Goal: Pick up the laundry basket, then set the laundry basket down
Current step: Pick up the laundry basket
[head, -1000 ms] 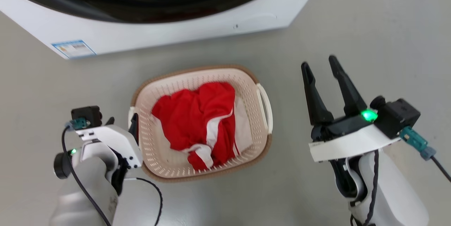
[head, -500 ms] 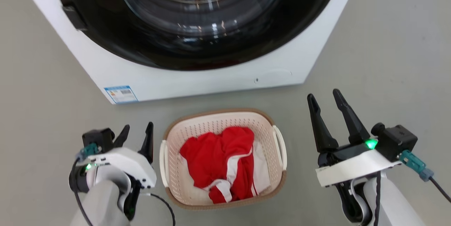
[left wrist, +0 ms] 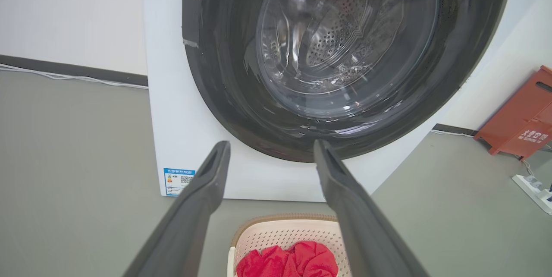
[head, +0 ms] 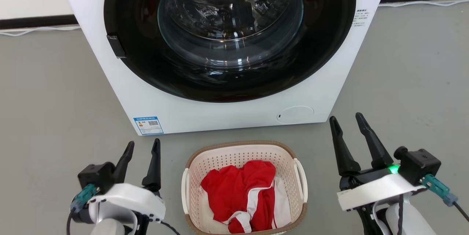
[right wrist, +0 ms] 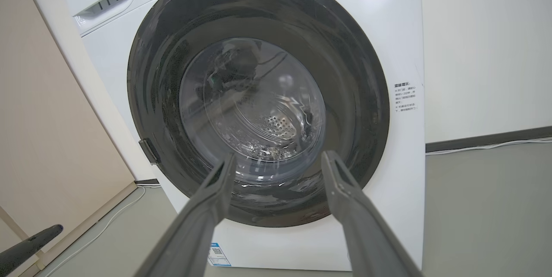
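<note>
The cream laundry basket (head: pixel 242 151) with its brown rim stands on the grey floor just in front of the washing machine, red and white clothes (head: pixel 243 194) heaped inside; its far rim also peeks in low in the left wrist view (left wrist: pixel 280 230). My left gripper (head: pixel 143 145) hovers open to the basket's left, apart from its white handle (head: pixel 184 190). On the other side my right gripper (head: pixel 347 120) is open too, clear of the right handle (head: pixel 302 180). Both point toward the machine, with nothing between the fingers (left wrist: pixel 202 195) (right wrist: pixel 211 199).
A white front-loading washing machine (head: pixel 234 118) with a dark round door (head: pixel 231 33) stands right behind the basket. Along the wall run a black skirting and white cable (head: pixel 36 28). A red box (left wrist: pixel 524 117) and a power strip (left wrist: pixel 534 187) lie to the right.
The head camera has tilted up, so the machine's door came into view and the basket slid down the picture. My left gripper rose off the basket's left handle and now points forward, open.
</note>
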### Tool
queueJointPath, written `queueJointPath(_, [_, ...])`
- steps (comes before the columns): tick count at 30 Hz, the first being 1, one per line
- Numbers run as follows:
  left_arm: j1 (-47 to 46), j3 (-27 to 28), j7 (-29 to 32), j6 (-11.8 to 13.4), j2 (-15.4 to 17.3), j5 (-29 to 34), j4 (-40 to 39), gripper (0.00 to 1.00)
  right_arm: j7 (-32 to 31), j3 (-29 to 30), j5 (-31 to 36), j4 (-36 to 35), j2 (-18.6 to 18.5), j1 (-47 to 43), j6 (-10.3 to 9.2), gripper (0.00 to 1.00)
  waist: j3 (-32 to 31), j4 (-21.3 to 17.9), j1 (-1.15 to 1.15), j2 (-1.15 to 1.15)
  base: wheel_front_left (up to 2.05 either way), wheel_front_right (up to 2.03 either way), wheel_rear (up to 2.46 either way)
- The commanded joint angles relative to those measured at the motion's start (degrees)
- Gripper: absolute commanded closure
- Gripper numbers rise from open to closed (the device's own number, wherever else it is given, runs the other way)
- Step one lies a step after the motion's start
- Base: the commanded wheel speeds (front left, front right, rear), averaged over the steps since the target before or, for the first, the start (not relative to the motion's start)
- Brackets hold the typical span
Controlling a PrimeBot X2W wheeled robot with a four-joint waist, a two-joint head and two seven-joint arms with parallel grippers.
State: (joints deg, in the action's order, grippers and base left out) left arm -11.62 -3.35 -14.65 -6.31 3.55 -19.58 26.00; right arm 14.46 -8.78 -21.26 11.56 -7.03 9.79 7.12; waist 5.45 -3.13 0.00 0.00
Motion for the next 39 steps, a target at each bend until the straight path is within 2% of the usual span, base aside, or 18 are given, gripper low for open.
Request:
queueJointPath(1, [0.08, 2.14, -0.34, 0.54, 0.43, 0.7, -2.76, 0.0, 0.54, -0.71, -0.15, -1.69, -0.44, 0.15, 0.36, 0.0, -0.47, 0.21, 0.0, 0.0, 0.0, 0.0, 0.0])
queueJointPath(9, [5.7, 4.13, -0.34, 1.07, -0.29, 2.75, -11.34, 0.0, 0.54, 1.02, 0.15, -2.39, -0.26, -1.73, 0.36, 0.0, -2.07, 0.26, 0.0, 0.0, 0.0, 0.0, 0.0])
queueJointPath(16, [8.85, 4.78, -0.35, 0.93, -0.57, 3.95, -15.0, 0.0, 0.54, 2.37, 0.46, -2.23, 0.04, -3.66, 0.36, 0.0, -3.63, 0.1, 0.0, 0.0, 0.0, 0.0, 0.0])
queueJointPath(39, [9.85, 4.25, -0.35, 1.84, -0.67, 6.86, -16.5, 0.0, 0.54, 3.04, 1.97, -1.11, -0.29, -3.99, 0.36, 0.0, -3.7, 0.45, 0.0, 0.0, 0.0, 0.0, 0.0])
